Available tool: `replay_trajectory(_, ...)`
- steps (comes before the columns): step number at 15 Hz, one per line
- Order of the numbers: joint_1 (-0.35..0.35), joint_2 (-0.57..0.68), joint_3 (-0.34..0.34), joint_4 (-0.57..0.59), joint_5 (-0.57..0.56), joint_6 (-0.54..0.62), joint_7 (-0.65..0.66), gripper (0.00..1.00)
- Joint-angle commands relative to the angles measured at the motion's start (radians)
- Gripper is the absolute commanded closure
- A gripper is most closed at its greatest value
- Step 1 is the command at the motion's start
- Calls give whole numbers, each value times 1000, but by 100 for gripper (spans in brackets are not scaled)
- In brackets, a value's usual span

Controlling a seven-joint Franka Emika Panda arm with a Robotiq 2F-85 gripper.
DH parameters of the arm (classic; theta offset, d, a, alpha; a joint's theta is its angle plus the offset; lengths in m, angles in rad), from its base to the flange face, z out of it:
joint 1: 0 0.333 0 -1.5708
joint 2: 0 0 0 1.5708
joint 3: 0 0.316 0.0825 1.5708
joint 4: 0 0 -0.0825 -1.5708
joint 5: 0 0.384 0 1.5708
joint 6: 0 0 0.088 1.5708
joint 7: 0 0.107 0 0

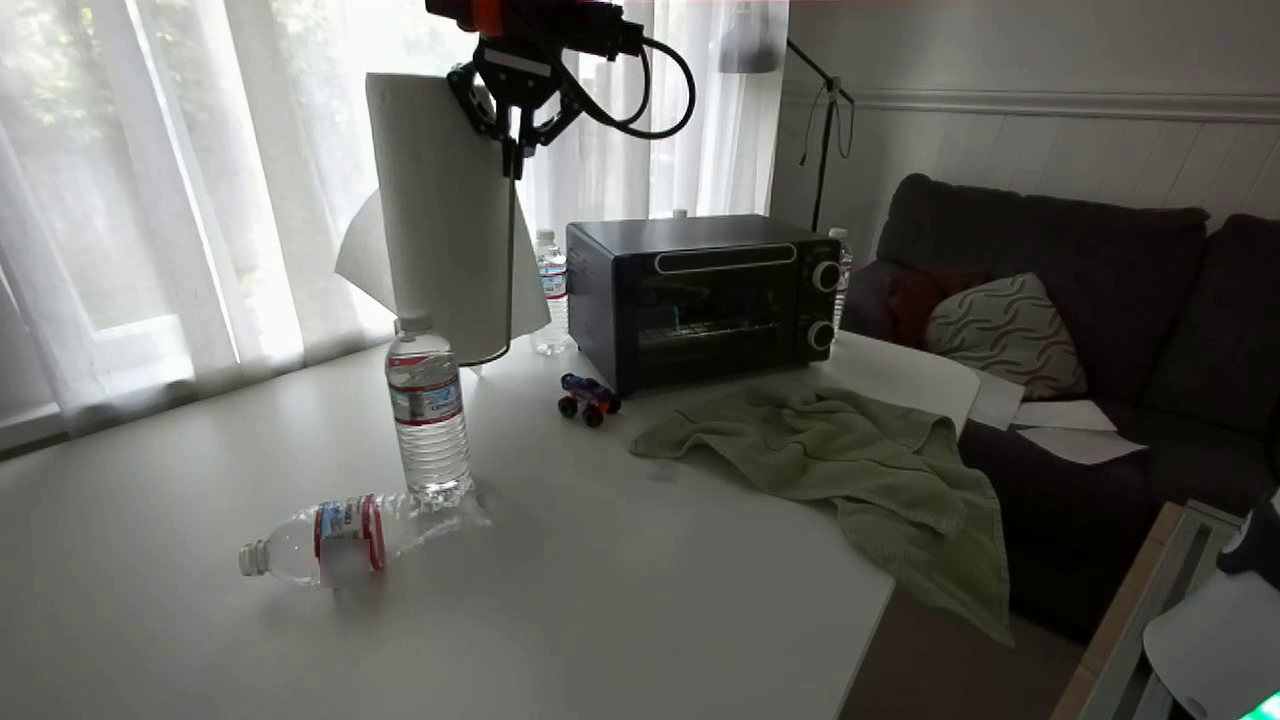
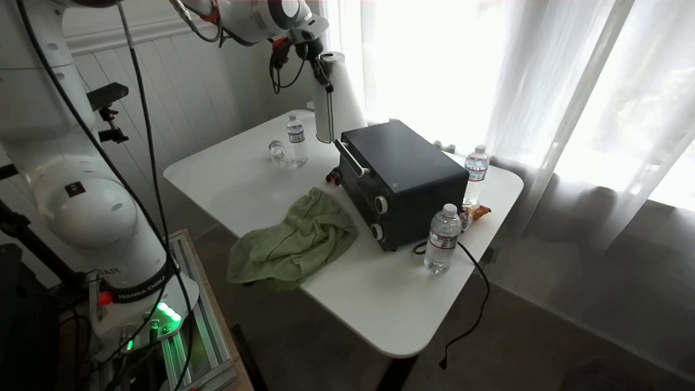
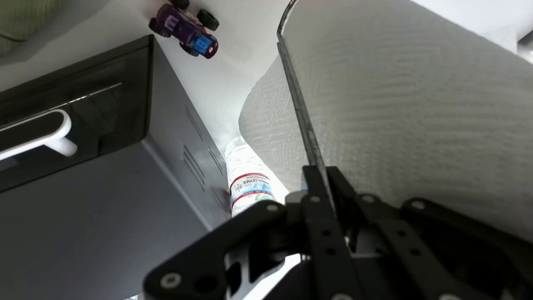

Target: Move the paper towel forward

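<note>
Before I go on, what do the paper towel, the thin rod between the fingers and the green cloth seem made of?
Paper towel: matte paper, with an embossed pattern in the wrist view.
Thin rod: probably metal, grey with a faint sheen; a coating can't be ruled out.
Green cloth: matte fabric, perhaps cotton, judging by its loose folds.

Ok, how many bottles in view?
5: an upright bottle and a lying bottle near the paper towel, a third between it and the oven, a fourth on its opposite side, a fifth by its rear corner. More may be hidden.
</note>
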Motion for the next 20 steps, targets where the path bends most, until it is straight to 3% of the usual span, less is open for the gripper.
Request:
replay_trajectory(1, 19, -1, -20, 3, 7, -2, -4, 92)
replay_trajectory(2, 20, -1, -20, 4, 7, -2, -2, 92)
replay_trajectory(3, 20, -1, -20, 5, 7, -2, -2, 98)
replay_trajectory(10, 73, 66, -37, -53, -31, -5, 74, 98)
replay_trajectory(14, 114, 68, -77, -68, -82, -27, 208, 98)
replay_trajectory(20, 182, 46, -75, -72, -237, -188, 473, 98)
